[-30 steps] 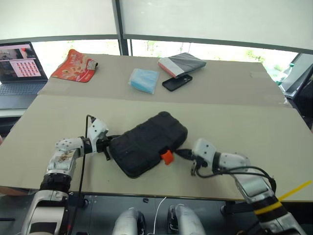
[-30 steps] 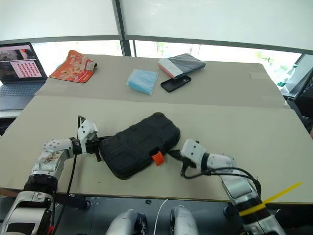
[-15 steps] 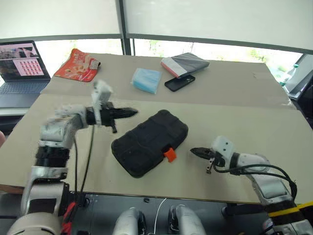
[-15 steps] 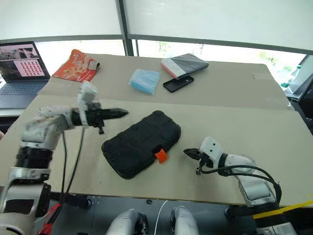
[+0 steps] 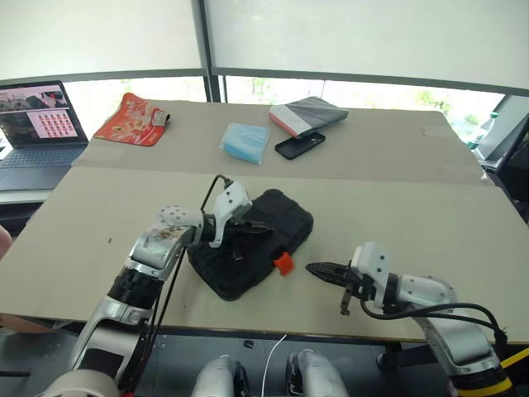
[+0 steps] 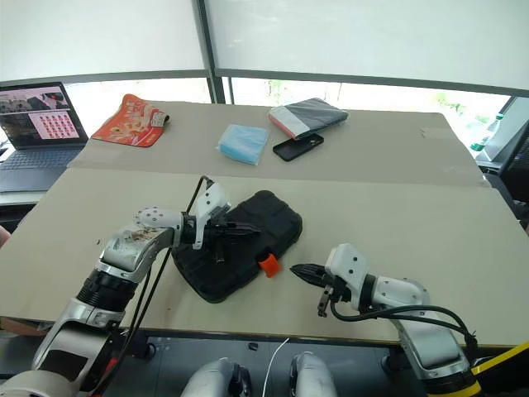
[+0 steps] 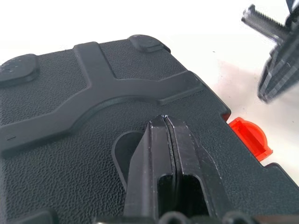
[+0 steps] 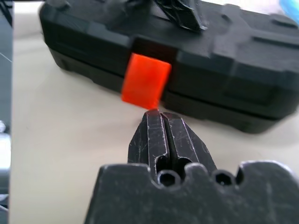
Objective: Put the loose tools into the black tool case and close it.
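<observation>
The black tool case [image 5: 248, 248] lies shut on the table, its orange latch [image 5: 283, 264] on the near side. My left gripper [image 5: 271, 228] is shut and reaches over the lid from the left. In the left wrist view its fingertips [image 7: 163, 122] sit low over the lid [image 7: 93, 107]; I cannot tell whether they touch it. My right gripper [image 5: 311, 268] is shut with nothing in it, a short gap to the right of the latch. In the right wrist view it points at the latch [image 8: 145, 86]. The loose tools are out of view.
At the far side of the table [image 5: 413, 207] lie a red packet [image 5: 132, 118], a blue pack [image 5: 245, 141], a flat black phone [image 5: 299, 145] and a grey-and-red pouch [image 5: 307, 114]. A laptop [image 5: 37, 124] stands at the far left.
My left gripper left the case's left end, rose, then swung right and came down over the lid. My right gripper drew back from the latch, to the right.
</observation>
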